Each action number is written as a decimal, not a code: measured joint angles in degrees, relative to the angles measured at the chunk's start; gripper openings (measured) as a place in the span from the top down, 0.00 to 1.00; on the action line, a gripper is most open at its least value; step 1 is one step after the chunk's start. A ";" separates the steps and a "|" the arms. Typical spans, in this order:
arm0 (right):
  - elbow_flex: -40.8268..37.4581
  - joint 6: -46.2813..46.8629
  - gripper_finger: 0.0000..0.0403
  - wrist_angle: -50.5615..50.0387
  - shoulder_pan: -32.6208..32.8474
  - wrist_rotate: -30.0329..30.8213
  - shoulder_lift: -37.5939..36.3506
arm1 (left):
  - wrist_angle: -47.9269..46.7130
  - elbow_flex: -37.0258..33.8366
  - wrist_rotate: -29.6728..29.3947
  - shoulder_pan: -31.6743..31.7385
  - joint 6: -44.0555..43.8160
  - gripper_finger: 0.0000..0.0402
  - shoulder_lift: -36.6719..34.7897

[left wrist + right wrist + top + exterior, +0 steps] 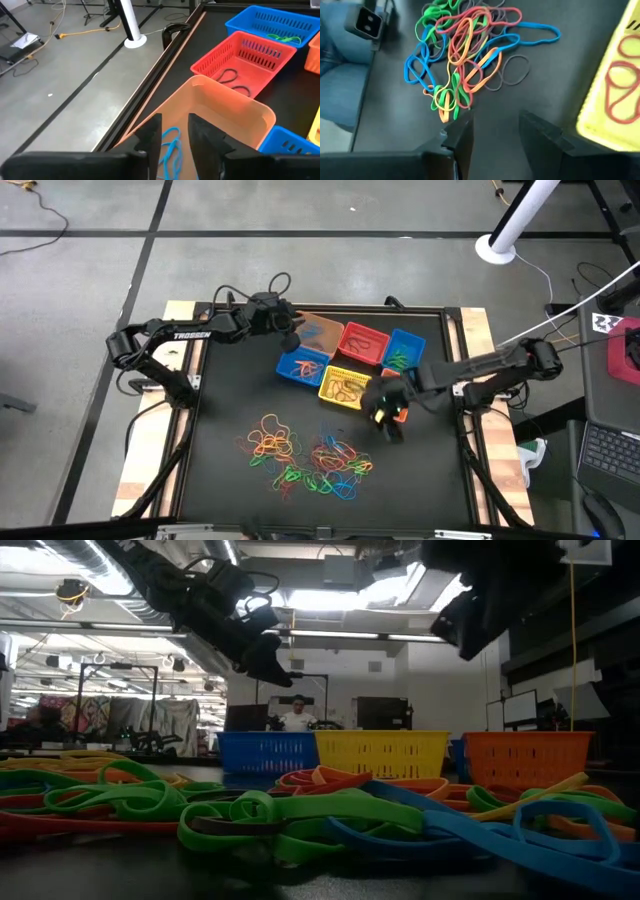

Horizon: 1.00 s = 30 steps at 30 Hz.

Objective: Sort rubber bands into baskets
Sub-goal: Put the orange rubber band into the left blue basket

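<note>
Left gripper [291,332] hangs over the tan-orange basket [220,107], fingers parted with nothing pinched; a blue band [170,150] lies in the basket directly below. Risk: that band catches a fingertip and we drag it out.

Right gripper [492,131] is spread, empty, beside the yellow basket [615,90]; the rubber bands [465,50] sit tangled just ahead. Risk: we grab several colours together.

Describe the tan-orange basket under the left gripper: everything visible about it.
The tan-orange basket is a shallow, smooth-walled plastic tub with rounded corners, upright at the back left of the basket cluster, beside the red basket. Blue rubber bands lie inside it. The left gripper hovers over it, fingers apart, holding nothing.
</note>
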 joint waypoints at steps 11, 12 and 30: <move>0.02 21.68 0.61 0.30 14.92 8.06 5.60 | -2.10 -0.07 0.01 -0.04 -1.71 0.75 0.00; 0.02 22.79 0.61 0.48 15.84 8.51 6.55 | -2.33 -0.07 0.01 -0.05 -1.71 0.75 0.00; 0.00 27.63 0.61 8.62 18.99 9.29 19.48 | -4.49 -0.26 -0.01 -0.07 -1.73 0.78 0.02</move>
